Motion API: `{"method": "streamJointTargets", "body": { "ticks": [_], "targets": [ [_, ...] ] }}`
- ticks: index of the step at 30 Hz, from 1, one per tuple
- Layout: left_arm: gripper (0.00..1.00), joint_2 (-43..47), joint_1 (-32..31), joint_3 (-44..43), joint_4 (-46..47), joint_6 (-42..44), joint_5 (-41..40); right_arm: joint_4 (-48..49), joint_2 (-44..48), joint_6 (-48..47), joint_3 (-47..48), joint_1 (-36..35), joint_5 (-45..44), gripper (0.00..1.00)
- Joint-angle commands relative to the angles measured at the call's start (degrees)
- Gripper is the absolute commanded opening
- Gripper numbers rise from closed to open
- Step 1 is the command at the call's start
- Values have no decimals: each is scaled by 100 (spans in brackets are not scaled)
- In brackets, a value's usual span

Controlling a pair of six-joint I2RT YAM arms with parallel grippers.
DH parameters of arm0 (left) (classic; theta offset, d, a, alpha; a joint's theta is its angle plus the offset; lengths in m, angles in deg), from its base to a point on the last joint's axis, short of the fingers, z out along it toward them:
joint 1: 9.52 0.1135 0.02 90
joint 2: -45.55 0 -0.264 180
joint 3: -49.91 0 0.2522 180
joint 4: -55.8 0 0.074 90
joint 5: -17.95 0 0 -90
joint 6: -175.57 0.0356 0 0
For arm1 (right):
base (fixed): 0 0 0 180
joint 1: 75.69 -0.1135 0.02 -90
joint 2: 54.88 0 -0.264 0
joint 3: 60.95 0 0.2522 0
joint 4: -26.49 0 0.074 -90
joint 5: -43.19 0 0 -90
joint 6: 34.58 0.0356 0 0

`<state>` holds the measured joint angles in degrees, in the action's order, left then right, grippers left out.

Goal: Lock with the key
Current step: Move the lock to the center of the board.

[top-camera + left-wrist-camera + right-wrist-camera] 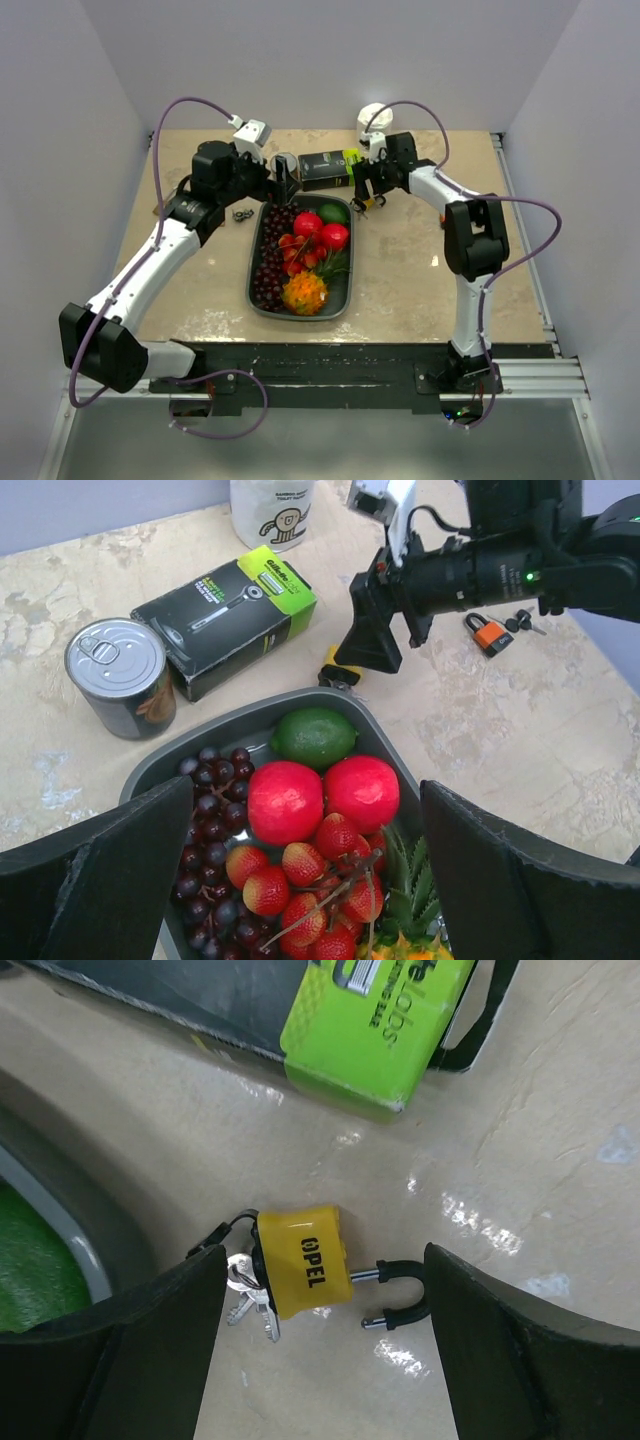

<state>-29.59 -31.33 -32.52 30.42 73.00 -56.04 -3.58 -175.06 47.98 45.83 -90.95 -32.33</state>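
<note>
A yellow padlock (pixel 303 1260) lies flat on the beige table with its black shackle (pixel 405 1295) swung open. A bunch of silver keys (pixel 250 1295) hangs at its other end, one of them in the lock. My right gripper (pixel 325 1305) is open and straddles the padlock, one finger beyond the keys and one beyond the shackle, touching neither. From above, the right gripper (pixel 365 195) hovers low at the fruit tray's far right corner. My left gripper (pixel 305 830) is open above the fruit, holding nothing.
The grey tray (pixel 160 765) holds grapes, strawberries, red fruit and a lime. A black-and-green razor box (pixel 225 615), a tin can (pixel 120 675) and a white toilet roll stand behind it. An orange padlock (pixel 490 633) lies beyond the right arm.
</note>
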Motion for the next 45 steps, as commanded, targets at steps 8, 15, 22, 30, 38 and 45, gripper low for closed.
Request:
{"method": "streamJointTargets", "body": {
  "ticks": [8, 15, 22, 30, 38, 45],
  "targets": [
    [99, -89, 27, -182, 230, 80, -54, -196, -304, -635, 287, -11, 248, 74],
    [99, -151, 27, -183, 221, 115, -72, -346, -550, -917, 367, -20, 389, 67],
    [99, -168, 27, -191, 204, 150, -72, -504, -638, -1206, 349, -38, 433, 55],
    [99, -212, 27, -244, 98, 212, 104, -803, -375, -1786, 25, -38, 521, 44],
    [99, -212, 27, -270, 37, 203, 165, -1198, -138, -2077, -169, 50, 749, 26],
    [99, -107, 27, -183, 10, 212, 218, -2188, 284, -3481, -450, 138, 1425, 15]
  ]
}}
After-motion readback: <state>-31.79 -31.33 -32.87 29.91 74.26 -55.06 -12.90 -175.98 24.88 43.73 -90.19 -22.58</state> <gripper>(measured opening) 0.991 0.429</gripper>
